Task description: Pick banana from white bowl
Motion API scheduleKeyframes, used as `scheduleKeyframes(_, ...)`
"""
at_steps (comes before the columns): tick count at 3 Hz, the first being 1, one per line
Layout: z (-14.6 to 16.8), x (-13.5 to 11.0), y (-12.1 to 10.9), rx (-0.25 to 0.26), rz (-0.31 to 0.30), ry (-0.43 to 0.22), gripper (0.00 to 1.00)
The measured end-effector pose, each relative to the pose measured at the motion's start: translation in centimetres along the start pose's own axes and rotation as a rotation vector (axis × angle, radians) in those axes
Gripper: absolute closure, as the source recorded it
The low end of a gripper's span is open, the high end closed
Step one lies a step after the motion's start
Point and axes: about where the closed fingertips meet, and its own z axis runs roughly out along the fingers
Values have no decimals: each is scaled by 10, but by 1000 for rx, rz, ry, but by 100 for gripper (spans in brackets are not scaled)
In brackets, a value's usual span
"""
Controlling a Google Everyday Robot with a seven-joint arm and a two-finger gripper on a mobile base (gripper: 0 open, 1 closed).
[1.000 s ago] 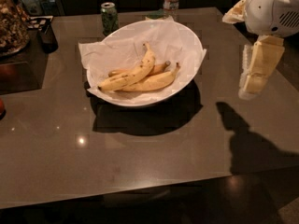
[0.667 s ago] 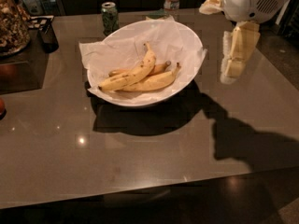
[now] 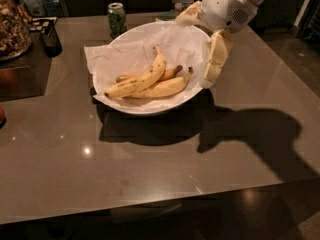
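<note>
The gripper (image 3: 212,66) hangs at the right rim of the white bowl (image 3: 150,110), its cream-coloured end pointing down along the outside of the bowl wall, below the white wrist housing of the arm (image 3: 227,6) that reaches in from the upper right; it is fully open, and it is grasping nothing. Just to its left, inside the bowl, lies the banana (image 3: 142,79), speckled with brown, curving from the lower left up to a thin stem that points toward the far rim. It rests on top of two others: a smoother pale banana (image 3: 165,88) in front of it, whose stem points toward the gripper, and a thinner orange-brown banana (image 3: 169,74) with a dark tip behind it. All three lie on crumpled white paper (image 3: 102,59) that lines the bowl and spills over its left edge. The bowl stands on a glossy brown table (image 3: 150,174), where the arm casts a dark shadow to the right. A green can (image 3: 116,17) stands beyond the bowl, near the far table edge
</note>
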Motion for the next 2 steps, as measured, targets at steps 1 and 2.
scheduleKeyframes(1,2,-2,-4,13,1,-9,0)
scheduleKeyframes(2,14,4,-8,33,17,-53,0)
